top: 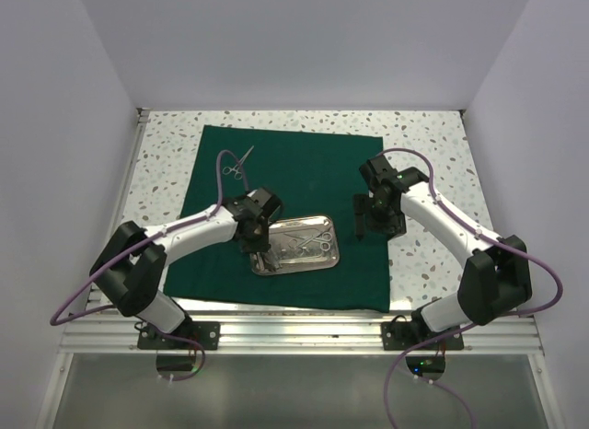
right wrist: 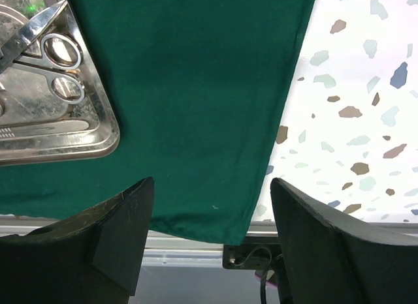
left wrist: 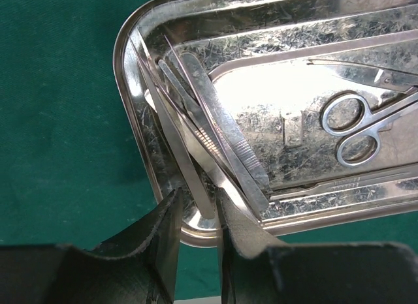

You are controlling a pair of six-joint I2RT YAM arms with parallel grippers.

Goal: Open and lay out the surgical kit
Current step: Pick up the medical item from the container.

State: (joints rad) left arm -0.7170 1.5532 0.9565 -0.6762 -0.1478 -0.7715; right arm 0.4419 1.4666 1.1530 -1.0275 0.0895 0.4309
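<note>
Green cloth (top: 304, 162) lies flat on your surface (top: 166, 144), with the steel tray (top: 335, 249) at its 6 o'clock. Your left claw (left wrist: 198, 199) is narrow, straddling tweezers (left wrist: 175, 137) at the tray's 9 o'clock end. Your right claw (right wrist: 212, 186) gapes wide and empty at the tray's 3 o'clock.

The left arm (top: 189, 228), at the left of the overhead frame, and the right arm (top: 442, 217), at the right, are showing white shells along their long links, with chunky black housings bulging at the joints. A thin purple cable (top: 61, 305) is looping out from the left arm toward the lower left. A second purple cable (top: 559, 284) is trailing round the right arm at the lower right. Each arm is rising from a black base plate (top: 179, 335) near the bottom edge. The left claw (left wrist: 196, 209) and the right claw (right wrist: 212, 186) are showing matte black, wedge-shaped fingers (right wrist: 121, 232), their faces carrying fine pale scuffs.
</note>
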